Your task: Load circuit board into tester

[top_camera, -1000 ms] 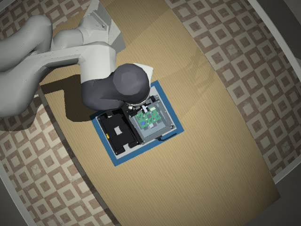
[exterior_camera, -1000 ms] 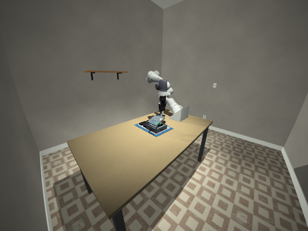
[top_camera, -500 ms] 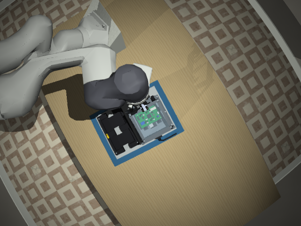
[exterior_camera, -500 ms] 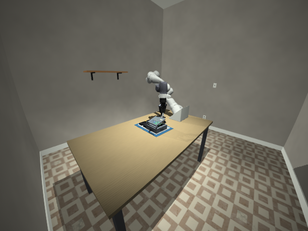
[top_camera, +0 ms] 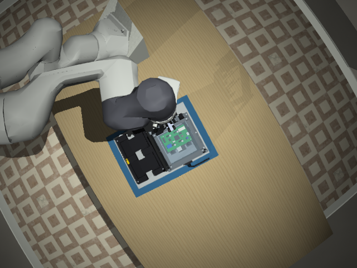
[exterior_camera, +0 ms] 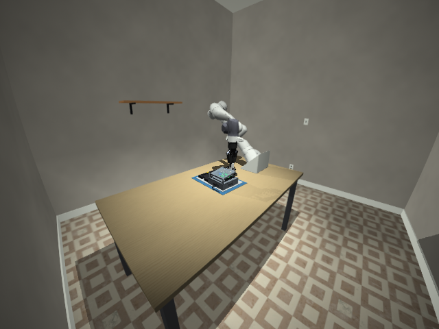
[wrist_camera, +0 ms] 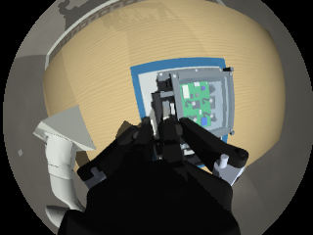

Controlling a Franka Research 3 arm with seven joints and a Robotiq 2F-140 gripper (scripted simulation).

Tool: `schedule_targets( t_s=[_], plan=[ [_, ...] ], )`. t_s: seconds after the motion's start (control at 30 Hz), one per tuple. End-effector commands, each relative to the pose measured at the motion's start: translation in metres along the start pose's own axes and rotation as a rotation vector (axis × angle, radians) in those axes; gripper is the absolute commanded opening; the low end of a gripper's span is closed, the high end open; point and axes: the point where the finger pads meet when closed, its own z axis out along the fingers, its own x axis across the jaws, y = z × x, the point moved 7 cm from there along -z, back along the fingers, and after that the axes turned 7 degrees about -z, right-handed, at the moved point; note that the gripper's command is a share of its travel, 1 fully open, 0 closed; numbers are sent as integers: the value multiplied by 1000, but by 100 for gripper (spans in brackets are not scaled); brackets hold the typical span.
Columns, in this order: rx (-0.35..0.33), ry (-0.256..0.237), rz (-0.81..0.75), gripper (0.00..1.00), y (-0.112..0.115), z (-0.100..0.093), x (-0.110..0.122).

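While my white-and-grey arm (top_camera: 117, 77) (exterior_camera: 217, 111) (wrist_camera: 61, 171) reaches in from the far left, the flat black tray (top_camera: 131, 144) (exterior_camera: 204, 175) lies open on the left part of the blue-edged mat (top_camera: 176, 173) (exterior_camera: 222, 192) (wrist_camera: 138, 93), a small yellow piece (top_camera: 126, 161) at its left edge. Just right of it, also on the mat, sits the boxy grey tester (top_camera: 198, 137) (exterior_camera: 228, 184) (wrist_camera: 230, 105). The green rectangular circuit board (top_camera: 175, 138) (exterior_camera: 223, 173) (wrist_camera: 196, 105) is inside, component side up, seen through the clear, grey-framed lid (top_camera: 183, 156) (exterior_camera: 217, 173) (wrist_camera: 218, 105). A white block (top_camera: 181, 128) (wrist_camera: 185, 91) stands at the board's far edge. The lid is low over the board; I cannot tell whether it is latched, nor whether both pins pass through the holes. My black claw (top_camera: 170, 126) (exterior_camera: 232, 168) (wrist_camera: 160, 115) points down at the tester's far side, fingers together, gripping nothing that I can see; contact with the lid is unclear. At the near right, a thin black cord (top_camera: 198, 163) (exterior_camera: 215, 188) lies beside the tester. The pale wooden table (top_camera: 230, 173) (exterior_camera: 184, 216) (wrist_camera: 245, 49) extends farther right.
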Motion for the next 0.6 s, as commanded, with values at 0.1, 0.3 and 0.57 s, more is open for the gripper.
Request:
schedule_targets(
  t_s=[0.1,0.3,0.57],
  plan=[
    [-1,-1,8,0,1,9,0],
    [-1,-1,8,0,1,14,-1],
    [-1,-1,8,0,1,18,-1]
  ],
)
